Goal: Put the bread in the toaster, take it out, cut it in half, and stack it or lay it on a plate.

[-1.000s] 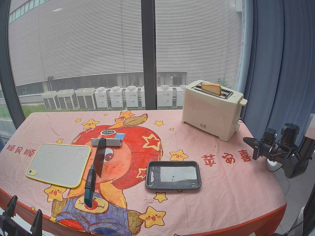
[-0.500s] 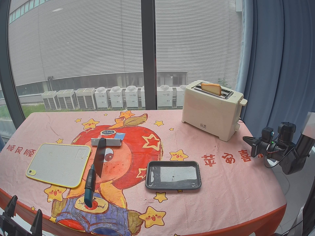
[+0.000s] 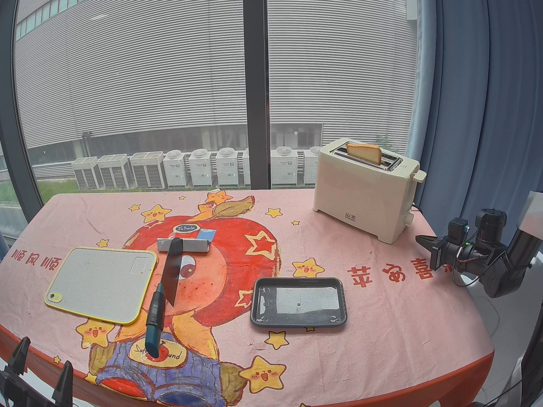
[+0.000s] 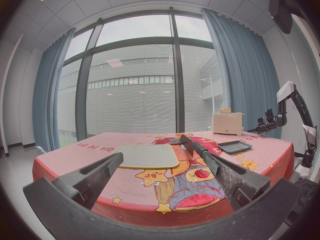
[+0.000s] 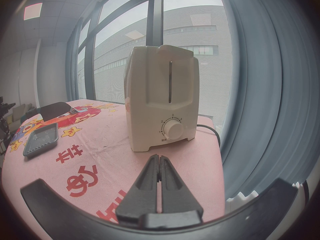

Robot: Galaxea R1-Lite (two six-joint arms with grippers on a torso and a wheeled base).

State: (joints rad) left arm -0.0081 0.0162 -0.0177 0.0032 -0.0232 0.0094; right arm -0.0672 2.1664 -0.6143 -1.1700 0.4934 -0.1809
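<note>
So the right gripper's fingers are low over the worktop (image 3: 396,323), just inside its right edge, pressed flat together with nothing between them. Straight ahead of those fingertips is the toaster (image 3: 362,199), its dial (image 5: 172,129) end facing them, near but not touching. The bread (image 3: 364,153) sits upright in the toaster's top slot with its upper edge poking out, higher than the fingers and beyond them.

The left gripper (image 4: 163,155) is at the near corner of the worktop, fingers (image 4: 90,180) spread wide apart and holding nothing. Right in front of them lies the cutting board (image 3: 102,282), flat on the cloth. The knife (image 3: 161,289) lies just beside the board, on the side toward the right fingers, with its blade tip up on a small metal block (image 3: 184,245). The black plate (image 3: 298,302) sits between the two sets of fingers, well apart from both.
</note>
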